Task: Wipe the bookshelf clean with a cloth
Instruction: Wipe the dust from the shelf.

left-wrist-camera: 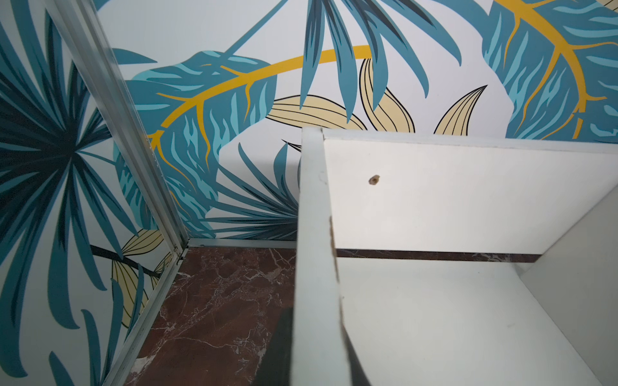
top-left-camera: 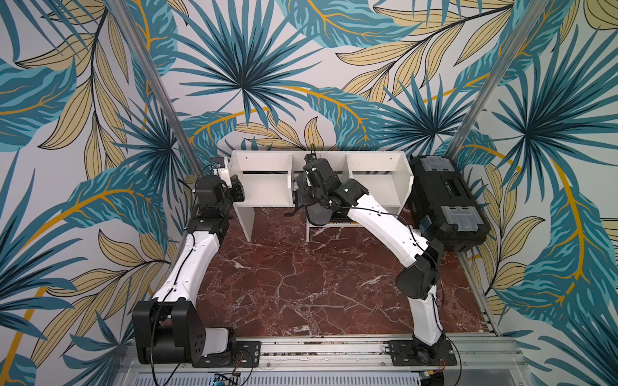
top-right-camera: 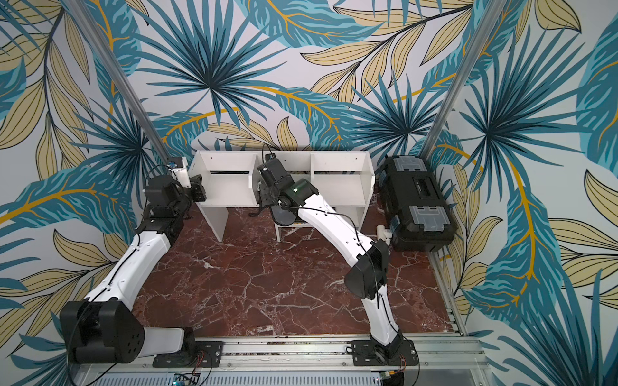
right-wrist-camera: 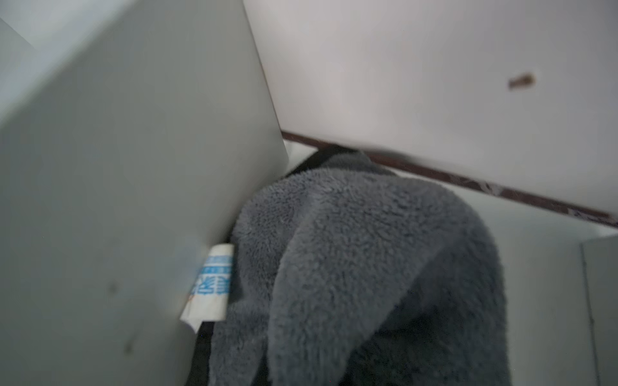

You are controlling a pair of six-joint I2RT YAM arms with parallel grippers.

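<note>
Grey cloth (right-wrist-camera: 368, 267) sits clenched in the right jaws; left jaws pinch the bookshelf (left-wrist-camera: 434, 200) end panel.

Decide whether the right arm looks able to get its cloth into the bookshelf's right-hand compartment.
Probably yes. The right-hand compartment of the white board bookshelf opens toward the right arm; only the white divider stands between it and the soft dark grey microfibre cloth.

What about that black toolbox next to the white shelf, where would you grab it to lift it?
By the carry handle in the middle of the toolbox lid, reaching down from above. The lid faces up and the handle looks centred between two clear-topped trays, so it should hang level. The shelf stands close on one side.
</note>
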